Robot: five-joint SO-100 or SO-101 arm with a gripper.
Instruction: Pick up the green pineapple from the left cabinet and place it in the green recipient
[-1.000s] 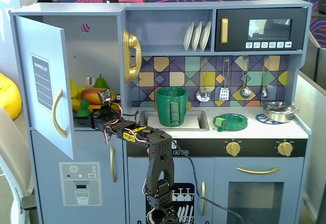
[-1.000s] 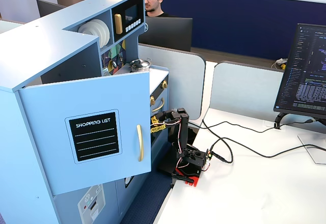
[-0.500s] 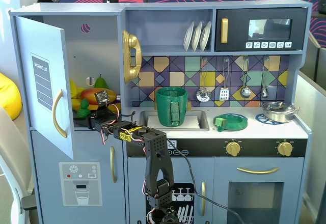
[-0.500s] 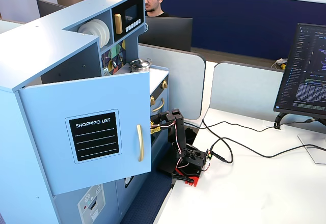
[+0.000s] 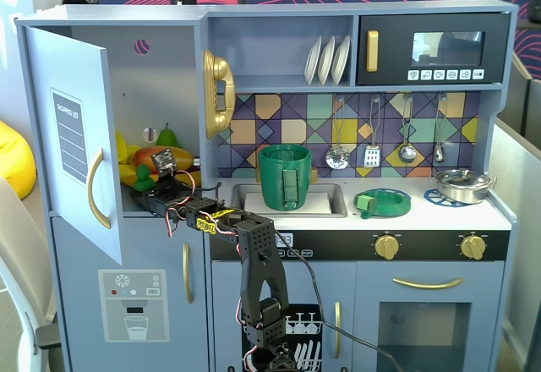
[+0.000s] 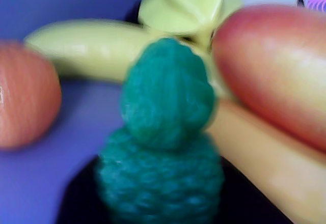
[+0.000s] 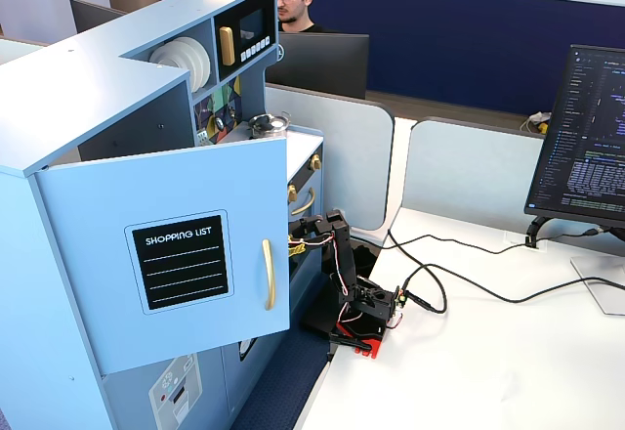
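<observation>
My wrist view is filled by the pineapple [image 6: 165, 147], blurred and right up against the lens, its tuft pointing away from me. Dark shapes flank its base at the bottom edge, but I cannot tell whether my fingers are spread around it or pinching it. Just behind it lie a yellow banana [image 6: 81, 46] and an orange-red mango [image 6: 275, 66]; another orange fruit [image 6: 23, 94] is cut off at the left edge.

In a fixed view my end effector [image 5: 154, 188] reaches into the open cabinet [image 5: 161, 93], its tips hidden among the fruit on the shelf. The door [image 5: 76, 144] stands swung wide. Further right, the pot [image 5: 285, 176] stands upright in the sink [image 5: 325, 203].

In the other fixed view the door [image 7: 181, 254] hides the shelf and my end effector; only my arm [image 7: 337, 254] shows, based on the white table [image 7: 469, 371].
</observation>
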